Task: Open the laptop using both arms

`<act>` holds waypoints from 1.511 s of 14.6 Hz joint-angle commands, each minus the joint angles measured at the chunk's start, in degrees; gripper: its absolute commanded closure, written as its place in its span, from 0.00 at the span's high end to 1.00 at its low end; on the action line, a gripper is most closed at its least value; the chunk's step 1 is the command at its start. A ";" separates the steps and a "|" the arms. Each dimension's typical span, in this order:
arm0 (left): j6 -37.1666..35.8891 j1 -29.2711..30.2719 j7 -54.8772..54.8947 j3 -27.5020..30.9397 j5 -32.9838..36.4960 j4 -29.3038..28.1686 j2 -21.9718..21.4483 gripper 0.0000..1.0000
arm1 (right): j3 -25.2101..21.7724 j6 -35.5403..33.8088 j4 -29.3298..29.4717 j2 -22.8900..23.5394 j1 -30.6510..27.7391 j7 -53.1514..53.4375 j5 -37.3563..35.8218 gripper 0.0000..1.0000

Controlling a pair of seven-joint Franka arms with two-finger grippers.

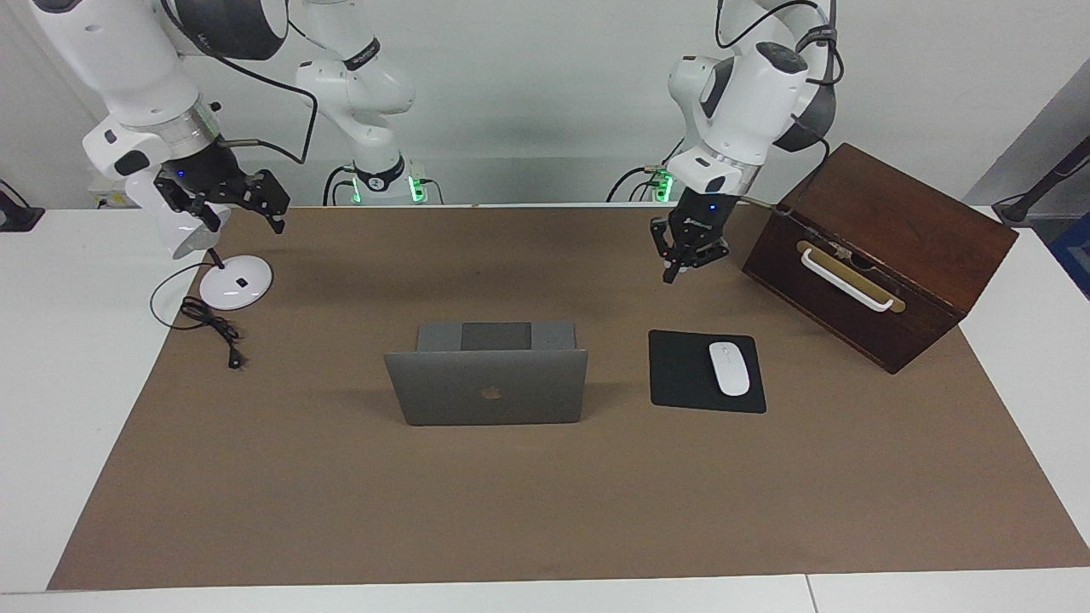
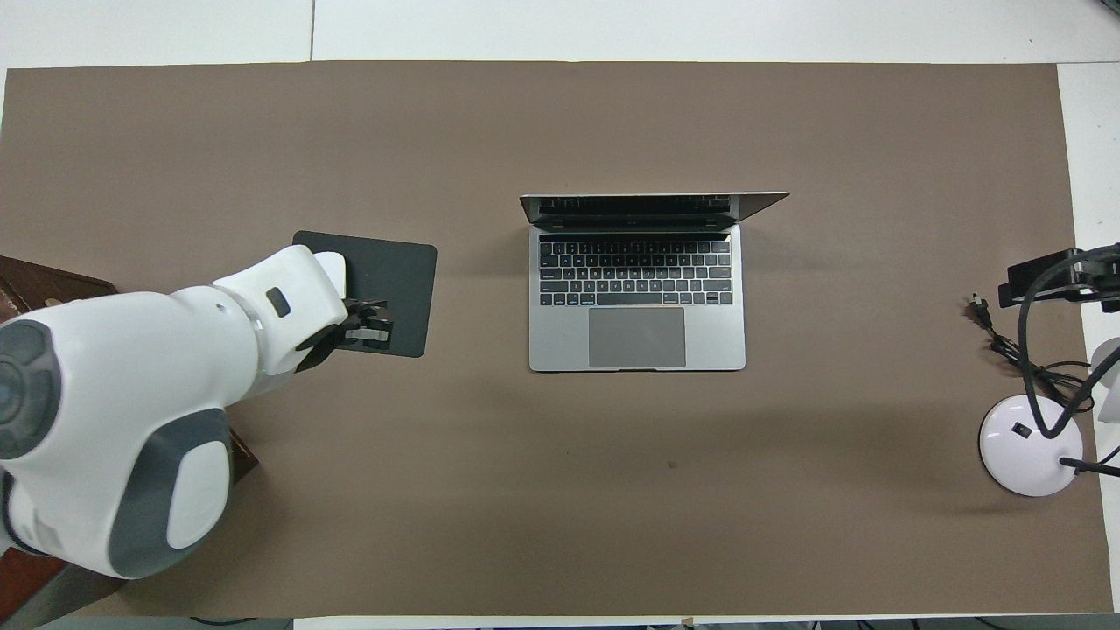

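The silver-grey laptop (image 1: 490,392) stands open on the middle of the brown mat. Its lid with the apple logo is raised upright, and its keyboard and trackpad show in the overhead view (image 2: 637,302). My left gripper (image 1: 685,255) hangs in the air over the mat by the mouse pad's edge nearer the robots, apart from the laptop. It also shows in the overhead view (image 2: 372,324). My right gripper (image 1: 247,200) is raised over the desk lamp at the right arm's end, away from the laptop, and shows at the edge of the overhead view (image 2: 1050,271). Both are empty.
A black mouse pad (image 1: 681,375) with a white mouse (image 1: 729,368) lies beside the laptop toward the left arm's end. A dark wooden box (image 1: 886,247) with a white handle stands past it. A white desk lamp (image 1: 237,283) and its black cable (image 1: 213,328) sit at the right arm's end.
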 commanded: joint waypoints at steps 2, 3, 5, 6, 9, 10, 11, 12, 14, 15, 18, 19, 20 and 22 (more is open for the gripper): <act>-8.93 5.77 5.21 -0.41 -0.20 4.09 -0.95 0.00 | 0.77 1.82 -2.13 -1.27 -1.03 1.23 0.01 1.00; -10.78 7.17 6.26 -0.41 0.15 5.05 -0.95 0.00 | 0.77 1.82 -2.13 -1.27 -1.03 1.66 0.01 1.00; -14.73 10.08 8.20 -0.42 0.76 7.86 -0.77 0.00 | 0.77 1.91 -2.13 -1.27 -1.03 1.76 0.01 1.00; -17.10 11.92 8.73 -0.50 0.85 9.18 -0.51 0.00 | 0.77 1.99 -2.13 -1.27 -1.03 1.76 0.01 1.00; -21.24 15.96 13.90 -0.41 3.04 11.56 -0.33 0.00 | 0.77 1.91 -2.13 -1.27 -1.03 1.84 0.01 1.00; -22.21 17.72 14.18 -0.41 3.40 12.17 -0.25 0.00 | 0.77 1.91 -2.13 -1.27 -1.03 2.89 0.01 1.00; -22.57 19.30 14.27 -0.41 3.49 12.62 -0.16 0.00 | 0.69 2.08 -2.13 -1.27 -1.03 4.64 0.01 1.00; -23.09 20.36 14.27 -0.41 3.84 13.32 0.02 0.00 | 0.68 2.17 -2.13 -1.27 -1.12 5.26 -0.08 1.00; -25.02 21.77 14.27 -0.41 5.50 15.86 1.15 0.00 | 0.68 2.26 -2.13 -1.27 -1.21 5.27 -0.08 1.00; -25.64 22.65 14.19 -0.41 5.69 17.00 1.51 0.00 | 0.68 2.34 -2.13 -1.27 -1.12 5.36 -0.08 1.00; -26.79 25.64 14.01 -0.42 5.60 19.82 3.09 0.68 | 0.68 2.43 -2.13 -1.19 -1.21 5.18 -0.08 1.00; -27.05 25.82 13.92 -0.41 5.60 21.31 3.96 0.87 | 0.68 2.43 -2.13 -1.19 -1.21 5.18 -0.08 1.00; -27.92 25.91 13.66 -0.33 5.60 22.80 4.84 0.95 | 0.68 2.43 -2.13 -1.19 -1.21 5.18 -0.08 1.00; -29.86 27.31 13.57 -0.33 5.51 26.31 6.34 1.00 | 0.68 2.35 -2.04 -1.19 -1.30 5.18 -0.08 1.00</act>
